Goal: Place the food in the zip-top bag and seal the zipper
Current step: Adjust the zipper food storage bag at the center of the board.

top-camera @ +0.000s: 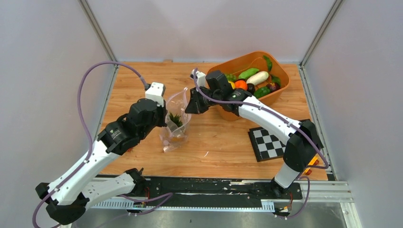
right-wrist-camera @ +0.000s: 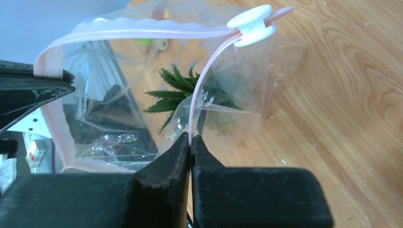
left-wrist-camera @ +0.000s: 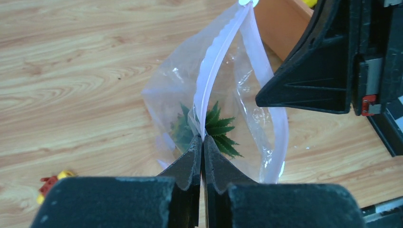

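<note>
The clear zip-top bag (top-camera: 177,124) stands on the table between both arms with a pineapple inside, its green leaf crown (left-wrist-camera: 219,129) showing. My left gripper (left-wrist-camera: 202,138) is shut on one lip of the bag's zipper (left-wrist-camera: 214,66). My right gripper (right-wrist-camera: 191,138) is shut on the opposite lip of the zipper (right-wrist-camera: 142,32), near the white slider (right-wrist-camera: 250,23). The mouth is held open between them. More food lies in the orange tub (top-camera: 280,71): white radish (top-camera: 257,77), green pieces (top-camera: 248,72), orange (top-camera: 240,84).
A black-and-white checkerboard (top-camera: 267,143) lies at the right front. A small yellow-red toy block (left-wrist-camera: 51,184) lies on the wood left of the bag. The orange tub stands at the back right, right behind my right gripper.
</note>
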You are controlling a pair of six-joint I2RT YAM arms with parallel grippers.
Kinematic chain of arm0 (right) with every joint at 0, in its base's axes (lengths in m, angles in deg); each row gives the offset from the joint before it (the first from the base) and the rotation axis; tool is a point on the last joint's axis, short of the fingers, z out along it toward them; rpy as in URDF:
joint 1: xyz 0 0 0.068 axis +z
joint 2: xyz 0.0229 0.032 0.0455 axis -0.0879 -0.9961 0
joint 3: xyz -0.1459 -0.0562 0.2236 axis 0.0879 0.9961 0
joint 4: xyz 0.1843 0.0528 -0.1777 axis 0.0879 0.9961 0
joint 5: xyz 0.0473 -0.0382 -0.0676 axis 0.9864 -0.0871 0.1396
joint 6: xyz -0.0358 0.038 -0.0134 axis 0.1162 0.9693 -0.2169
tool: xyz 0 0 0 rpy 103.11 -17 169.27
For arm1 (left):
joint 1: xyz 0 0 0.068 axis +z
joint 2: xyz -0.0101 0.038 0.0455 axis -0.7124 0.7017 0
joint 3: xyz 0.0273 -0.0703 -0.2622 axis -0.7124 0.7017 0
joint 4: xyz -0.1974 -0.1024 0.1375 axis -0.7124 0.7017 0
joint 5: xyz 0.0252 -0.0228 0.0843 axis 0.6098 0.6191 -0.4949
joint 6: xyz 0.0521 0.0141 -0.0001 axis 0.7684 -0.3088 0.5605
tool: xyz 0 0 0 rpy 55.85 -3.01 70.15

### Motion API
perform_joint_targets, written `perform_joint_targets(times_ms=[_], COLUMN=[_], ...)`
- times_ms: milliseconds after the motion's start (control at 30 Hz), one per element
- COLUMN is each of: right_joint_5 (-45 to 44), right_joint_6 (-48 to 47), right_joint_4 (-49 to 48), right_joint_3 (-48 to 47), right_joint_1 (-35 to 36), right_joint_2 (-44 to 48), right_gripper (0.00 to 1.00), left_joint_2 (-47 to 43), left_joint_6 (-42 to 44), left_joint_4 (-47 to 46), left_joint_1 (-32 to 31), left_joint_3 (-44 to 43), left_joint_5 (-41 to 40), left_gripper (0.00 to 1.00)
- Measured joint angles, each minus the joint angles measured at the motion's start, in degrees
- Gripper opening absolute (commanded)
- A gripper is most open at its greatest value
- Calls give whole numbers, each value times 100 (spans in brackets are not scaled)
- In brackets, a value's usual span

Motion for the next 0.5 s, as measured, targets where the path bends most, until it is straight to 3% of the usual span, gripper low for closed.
perform_joint_targets(times_ms=[167, 500], right_joint_5=[-310, -1174], right_joint_6=[-122, -337], right_joint_4=[170, 494], right_joint_3=[160, 348], right_joint_1=[-31, -31], right_joint_2=[120, 905], right_gripper=[11, 12], left_joint_2=[205, 219], left_joint_6=[-81, -197], left_joint_4=[-251, -647], left_joint_1=[0, 0], left_joint_3=[103, 168], left_joint_5=[358, 647], left_gripper=[7, 7])
